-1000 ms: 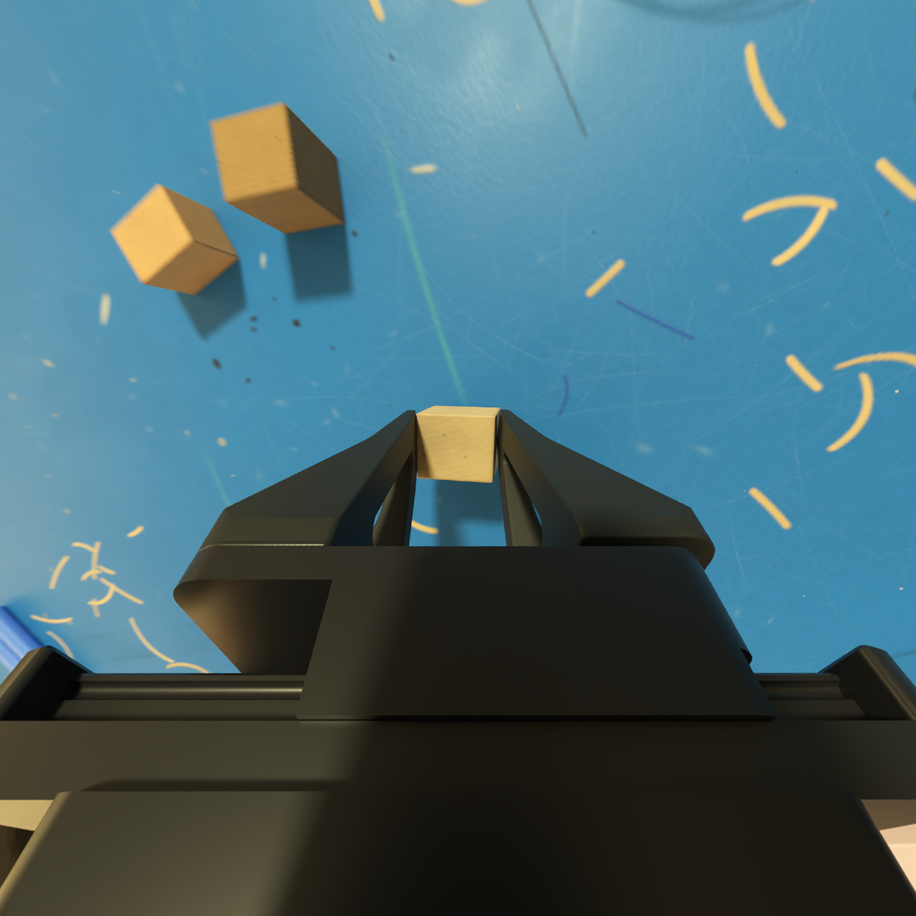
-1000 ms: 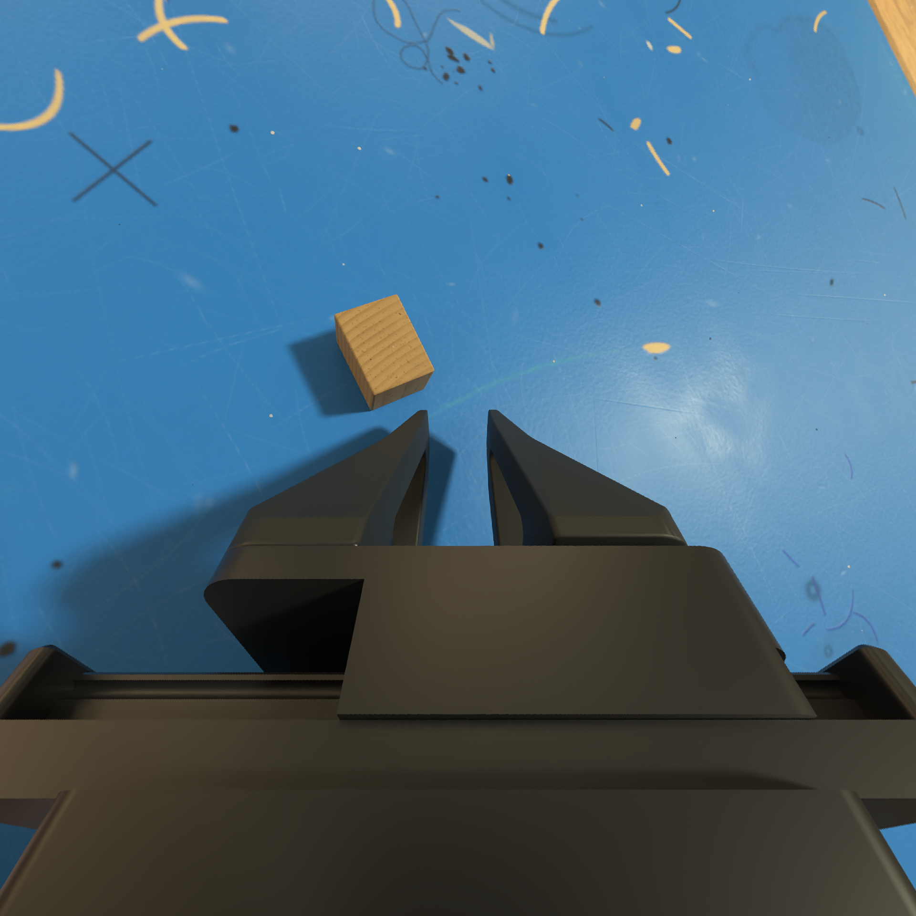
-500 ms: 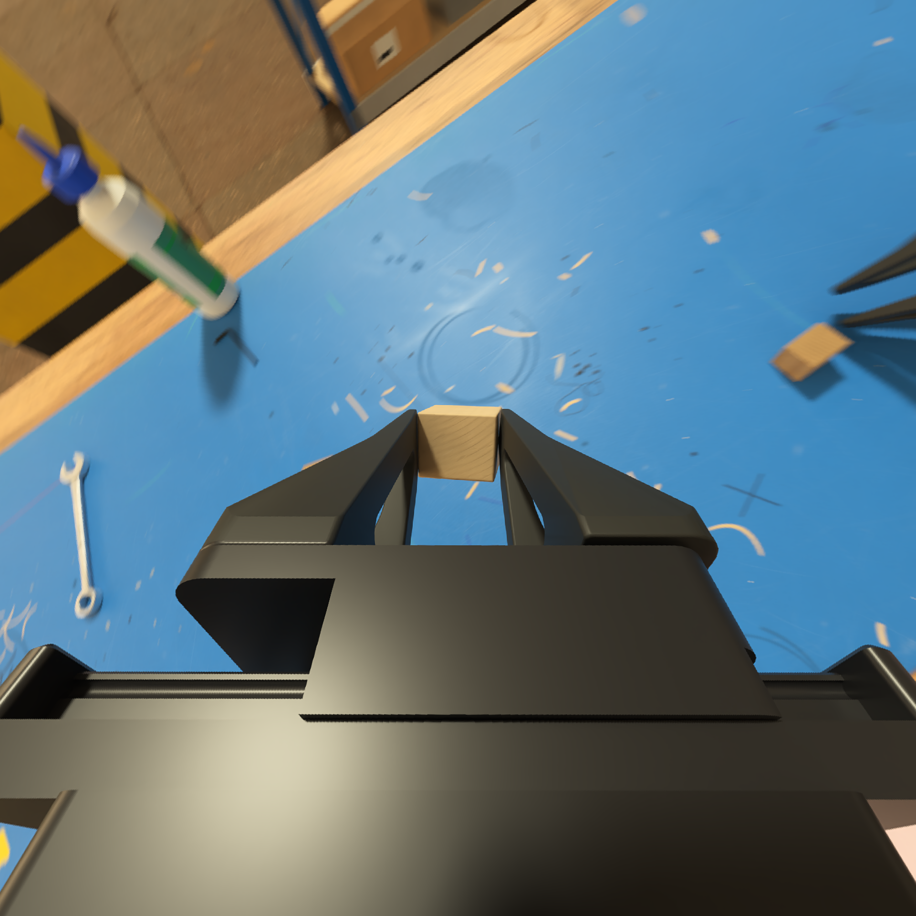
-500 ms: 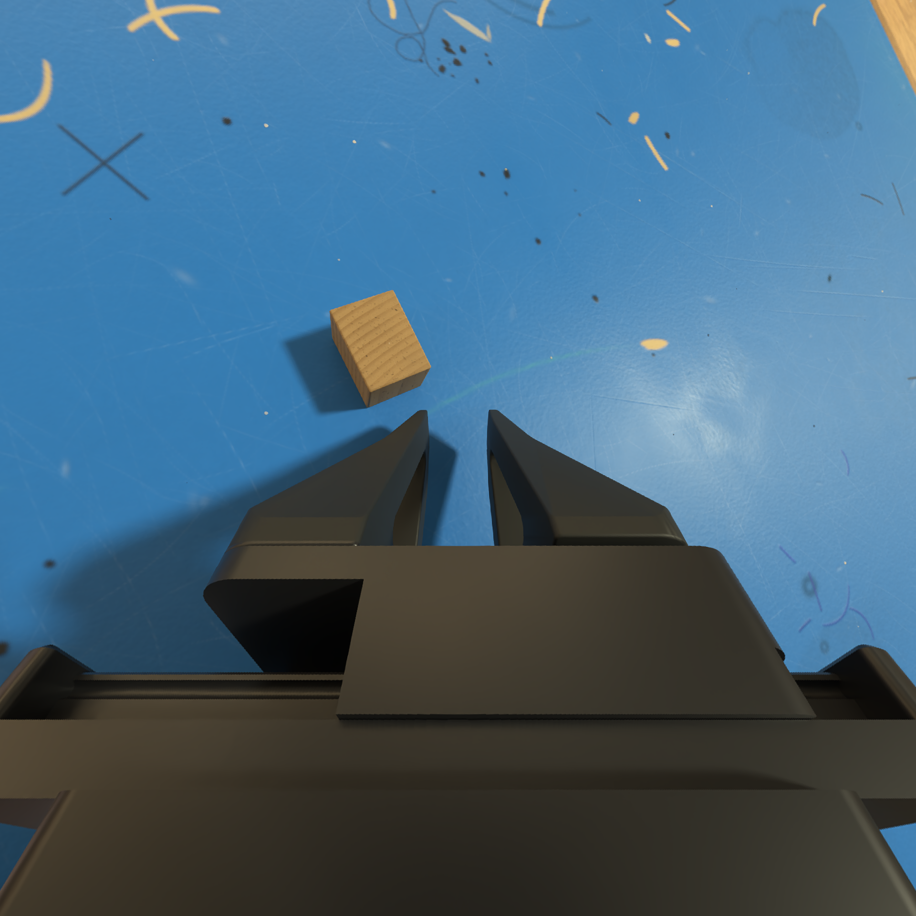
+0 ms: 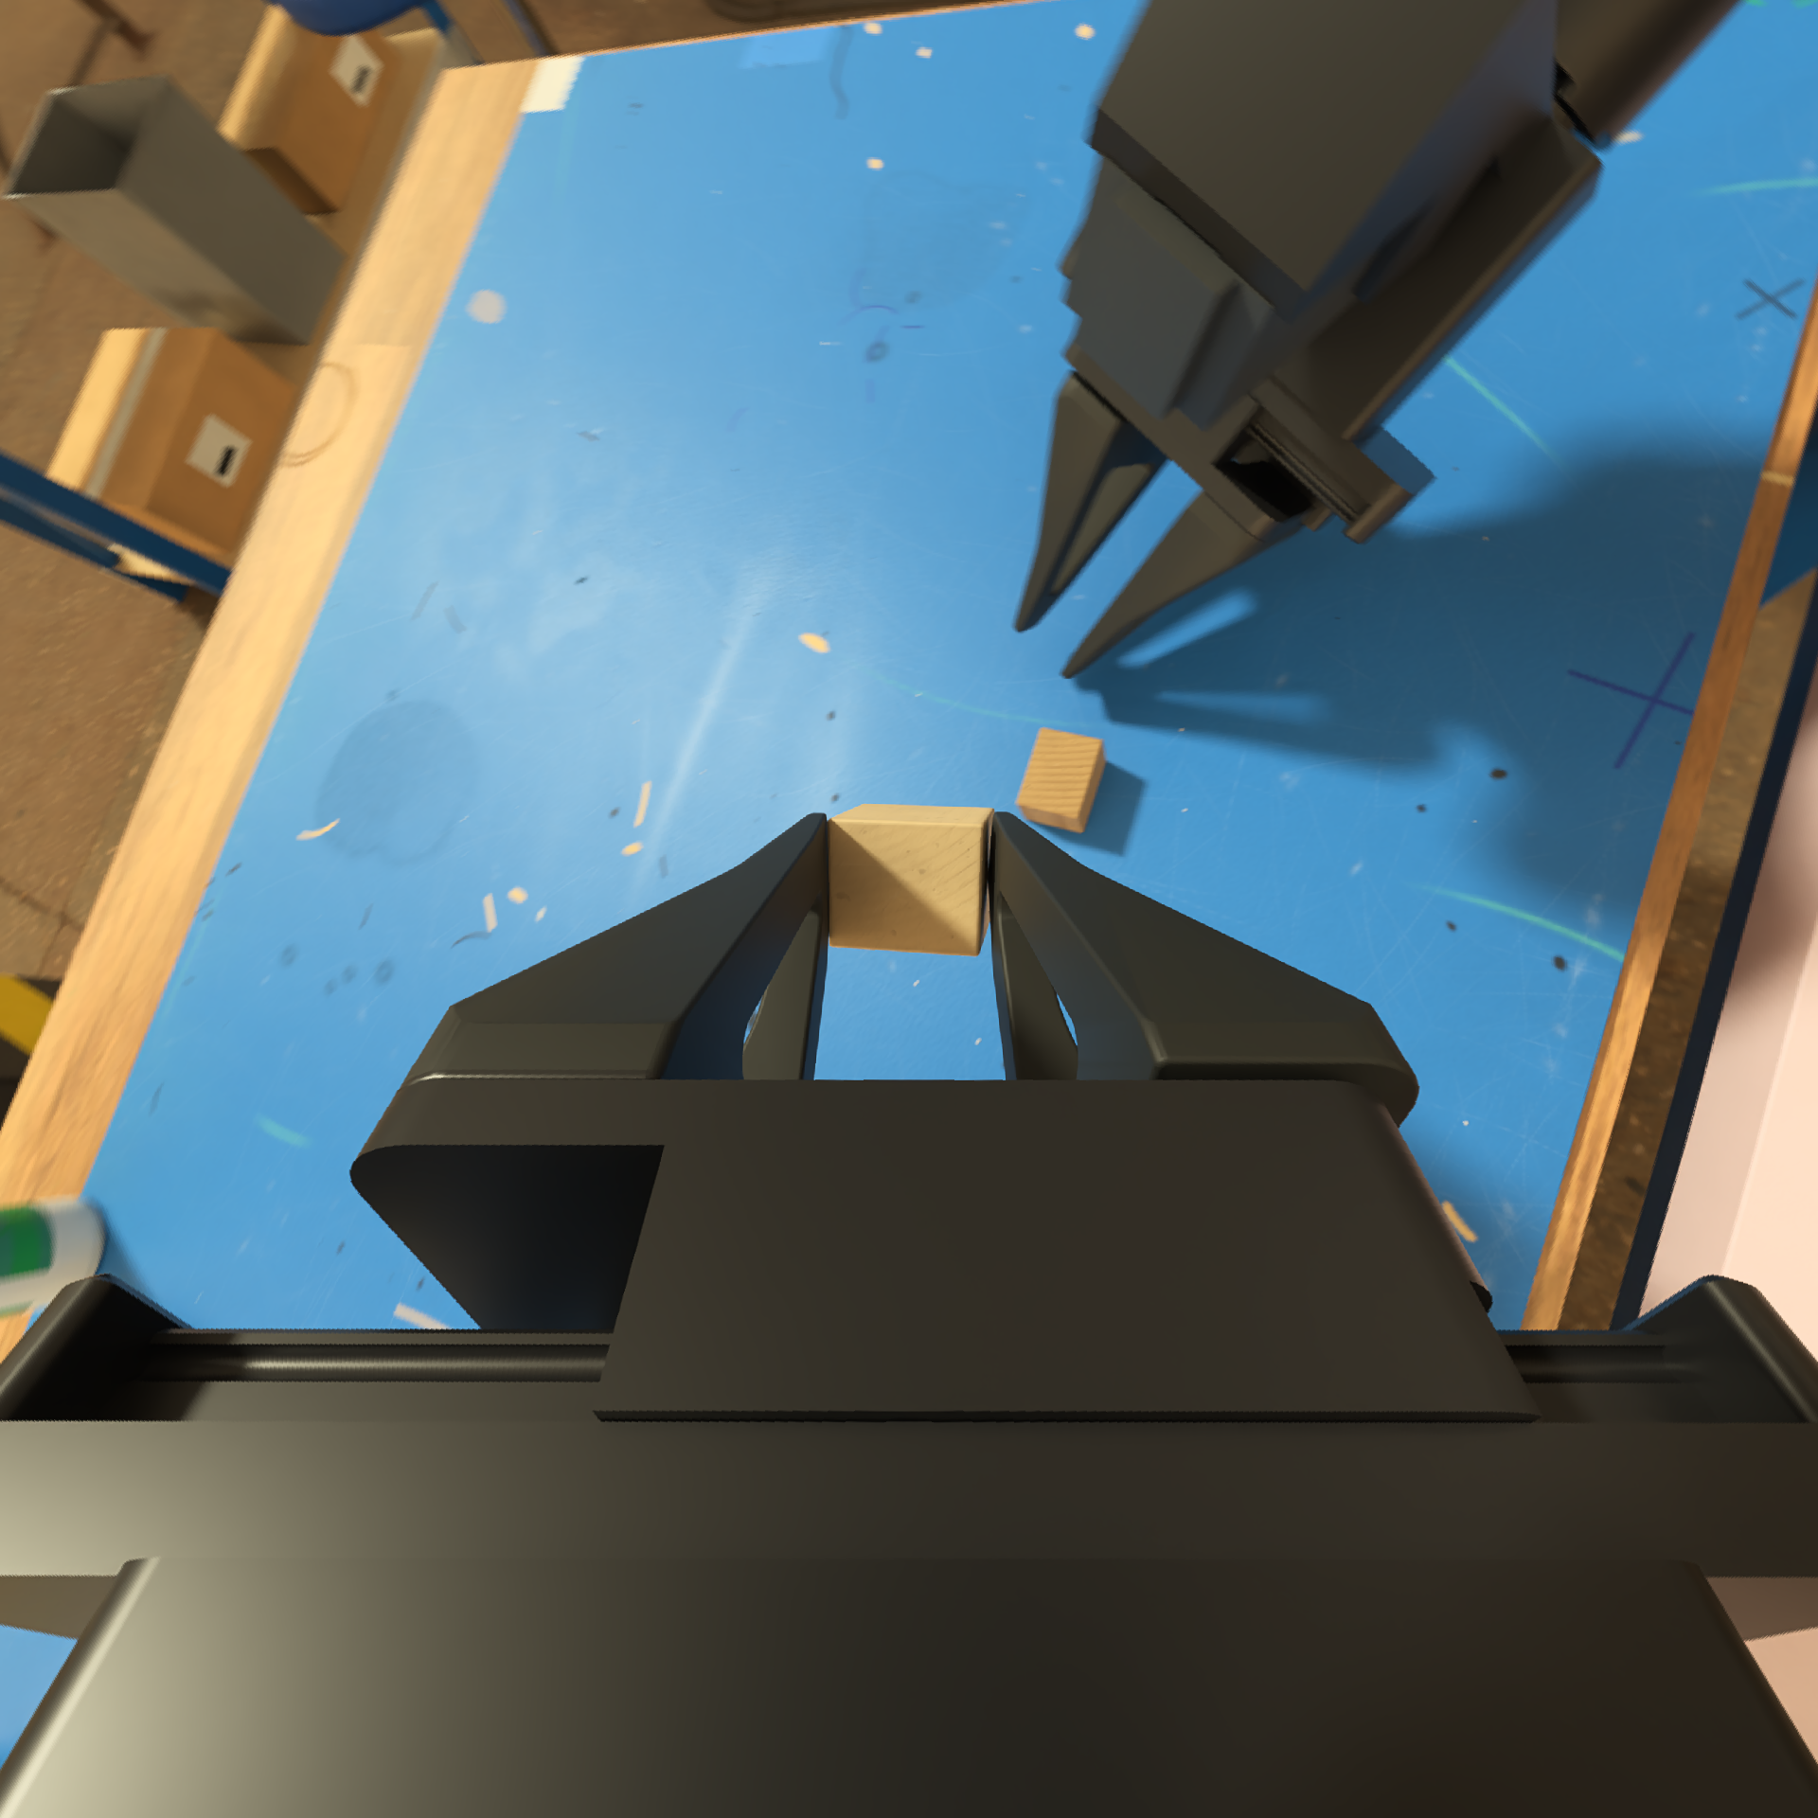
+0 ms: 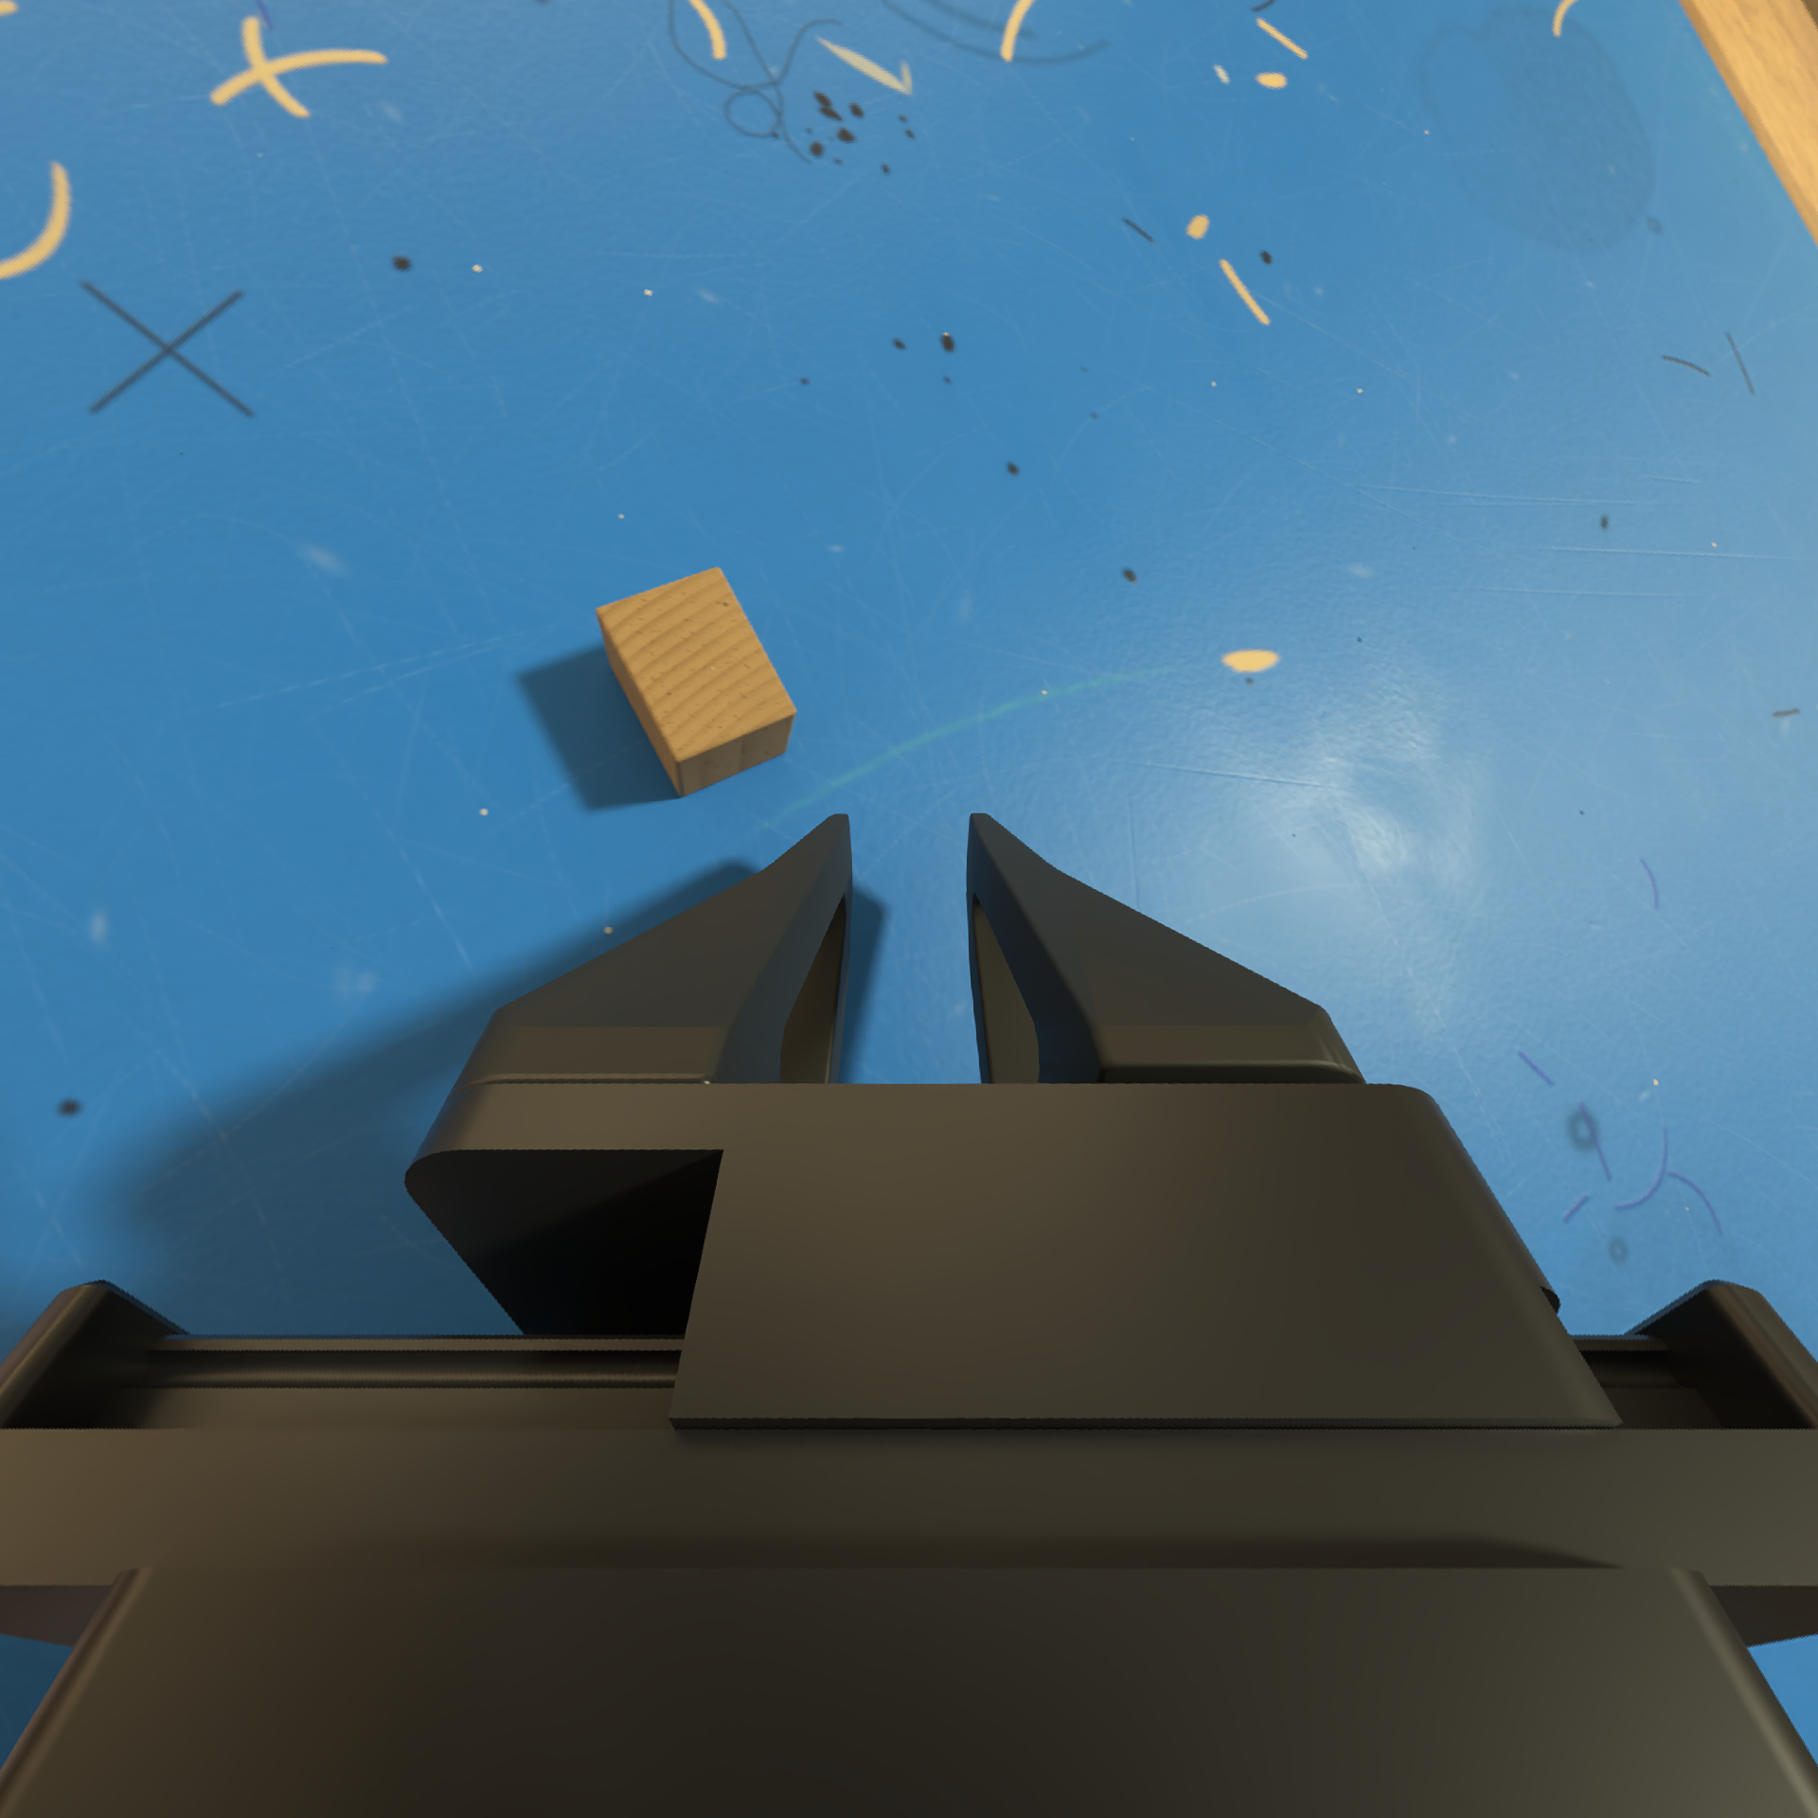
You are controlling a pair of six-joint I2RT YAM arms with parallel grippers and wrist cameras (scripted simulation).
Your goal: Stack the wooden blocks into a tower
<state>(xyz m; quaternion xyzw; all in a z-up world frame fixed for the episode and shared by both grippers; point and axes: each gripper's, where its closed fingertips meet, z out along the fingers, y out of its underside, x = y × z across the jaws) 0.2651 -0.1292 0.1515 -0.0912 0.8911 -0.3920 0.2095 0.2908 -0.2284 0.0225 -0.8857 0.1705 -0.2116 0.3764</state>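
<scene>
Left wrist view, from left to right: a green-and-white bottle (image 5: pixel 39 1254) cut by the lower left edge; two cardboard boxes (image 5: pixel 187 433) and one grey open-topped bin (image 5: pixel 167 197) beyond the surface (image 5: pixel 689 393), upper left; the left end effector (image 5: pixel 907 885) at centre, pinching one pale wooden block (image 5: pixel 905 880) between its fingertips, clear of the blue surface; a second wooden block (image 5: pixel 1060 792) lying flat just right of it; the right end effector (image 5: pixel 1045 649) at upper right, tips slightly parted and empty. Right wrist view: one lying block (image 6: pixel 696 679) left of centre, just beyond the right end effector (image 6: pixel 909 836), whose fingers stand a little apart, holding nothing. Blocks counted: two.
</scene>
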